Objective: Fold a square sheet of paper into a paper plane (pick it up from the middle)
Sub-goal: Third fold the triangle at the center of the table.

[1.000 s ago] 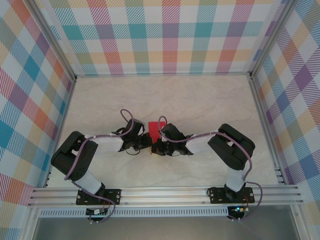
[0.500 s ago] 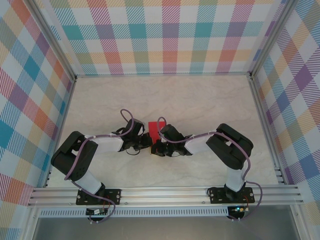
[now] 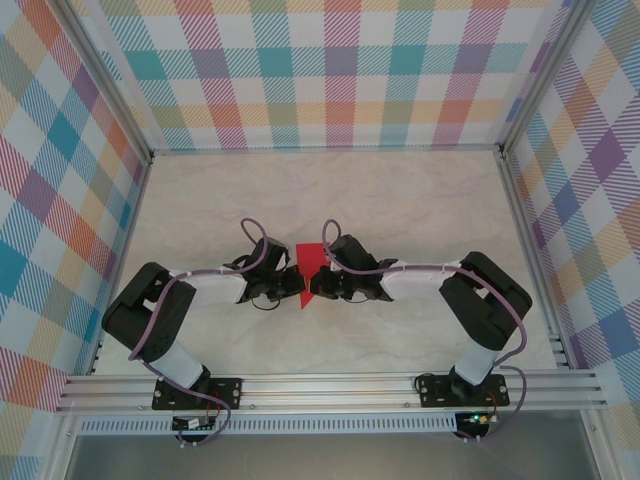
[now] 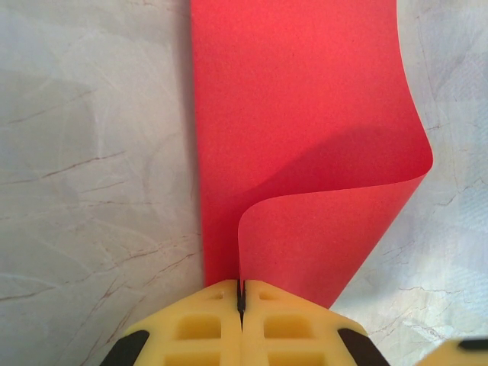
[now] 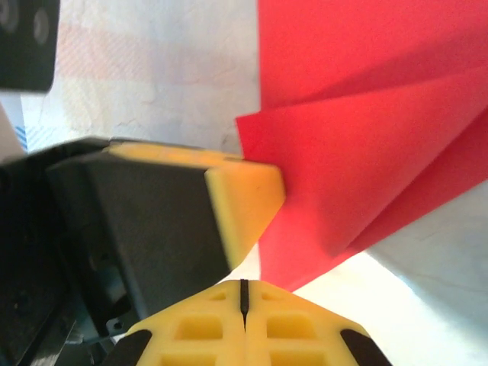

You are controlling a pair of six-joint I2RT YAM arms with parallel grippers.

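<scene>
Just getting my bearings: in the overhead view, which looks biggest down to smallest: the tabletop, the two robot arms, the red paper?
1. Marble tabletop, largest.
2. Left arm and right arm: about alike, so not ranked against each other.
3. Red paper sheet, smallest by far.

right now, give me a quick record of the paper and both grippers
paper: red, partly folded, one flap curling up off the table
left gripper: shut, pinching the paper's edge
right gripper: shut and empty, lifted above the paper
spacing: the two grippers tip to tip, close together at mid-table
plane: not yet formed
</scene>
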